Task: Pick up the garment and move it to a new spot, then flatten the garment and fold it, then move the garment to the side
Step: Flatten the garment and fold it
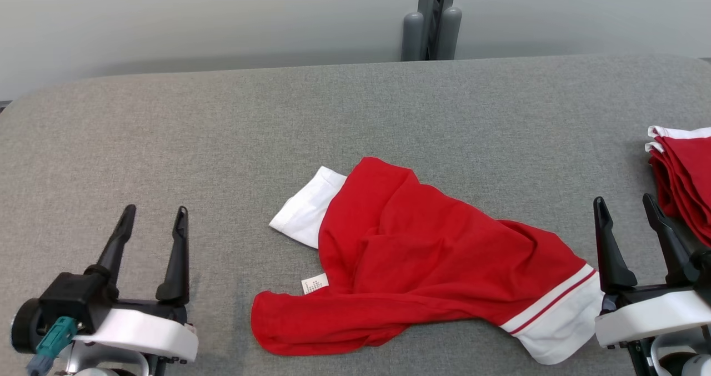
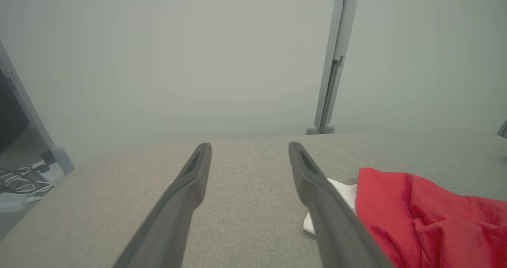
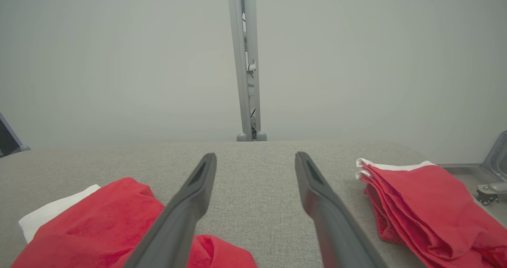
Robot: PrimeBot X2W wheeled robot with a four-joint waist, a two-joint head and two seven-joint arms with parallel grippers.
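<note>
Red garment (image 1: 422, 254) lies crumpled on the grey fabric-covered table (image 1: 222, 131), just toward 5 o'clock of the head view's centre. One white cuff (image 1: 304, 212) points to 10 o'clock, and a white band with a red stripe (image 1: 555, 315) lies at 4 o'clock, just beside the right gripper (image 1: 623, 201). The left gripper (image 1: 155, 212) moves above the table at 8 o'clock, well apart from the cloth. Both grippers have their fingers spread wide and hold nothing. Bare table runs from 9 round to 2 o'clock, up to the far edge at 12, where a grey post (image 1: 432, 26) stands against the pale wall. The table corner rounds off at 10 o'clock. A stack of folded red garments (image 1: 686, 170) sits at the 3 o'clock edge. A small white label (image 1: 314, 285) shows at the garment's 7 o'clock side, its print too small to read.
</note>
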